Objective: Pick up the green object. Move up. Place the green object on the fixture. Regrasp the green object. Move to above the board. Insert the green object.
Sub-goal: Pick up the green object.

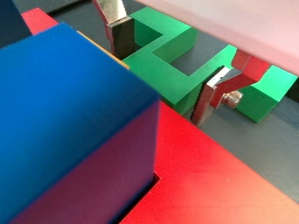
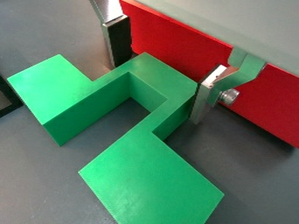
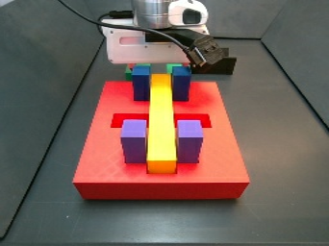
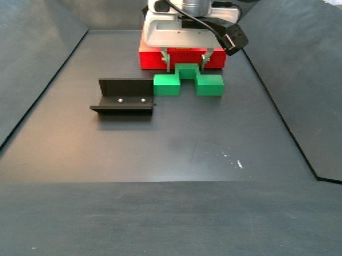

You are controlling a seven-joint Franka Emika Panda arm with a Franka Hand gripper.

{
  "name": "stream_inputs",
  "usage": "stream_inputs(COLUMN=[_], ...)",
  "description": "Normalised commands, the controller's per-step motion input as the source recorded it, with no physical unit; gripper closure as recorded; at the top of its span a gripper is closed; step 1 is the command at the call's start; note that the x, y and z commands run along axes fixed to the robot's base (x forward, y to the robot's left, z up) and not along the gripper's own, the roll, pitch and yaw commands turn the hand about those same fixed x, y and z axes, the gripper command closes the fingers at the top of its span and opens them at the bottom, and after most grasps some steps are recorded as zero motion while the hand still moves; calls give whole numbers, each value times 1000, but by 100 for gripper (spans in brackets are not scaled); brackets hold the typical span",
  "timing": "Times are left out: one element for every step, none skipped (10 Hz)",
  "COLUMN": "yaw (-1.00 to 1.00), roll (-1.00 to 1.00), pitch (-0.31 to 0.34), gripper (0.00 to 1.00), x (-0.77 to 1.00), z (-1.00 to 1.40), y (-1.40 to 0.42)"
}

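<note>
Green plastic, the bridge-shaped green object (image 4: 187, 82), lies flat on the dark floor, just beside the near edge of the red board (image 4: 186, 60) in a side view, with the fixture (image 4: 123, 98) standing right next to it on its left and bare. Both wrist views show the gripper (image 2: 160, 74) lowered over the block's set-back centre section, one silver finger (image 2: 114, 39) on each flank. The jaws stand spread; whether the pads already touch the plastic cannot be told, and the block rests on the floor, not lifted. Judged from this, the first step, the pick-up, is in hand and nothing later is begun. In the opposite side view the board (image 3: 96, 173) carries the yellow bar (image 3: 160, 120) between blue blocks (image 3: 140, 82) and purple blocks (image 3: 134, 140). The next move calls for the jaws to close squarely on the centre section, then a straight lift clear of the board's edge before any travel toward the fixture.
</note>
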Motion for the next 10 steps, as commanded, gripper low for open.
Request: stream_inputs(yaw=[0,0,0,0,0,0,0,0,0,0], roll=[7,1,0,0,0,0,0,0,0,0], pitch=[0,-9,0,0,0,0,0,0,0,0], gripper=[0,0,0,100,100,100,100,100,100,100], x=[0,-6,0,0,0,0,0,0,0,0], z=[-97,-117,0,0,0,0,0,0,0,0], y=[0,0,0,0,0,0,0,0,0,0])
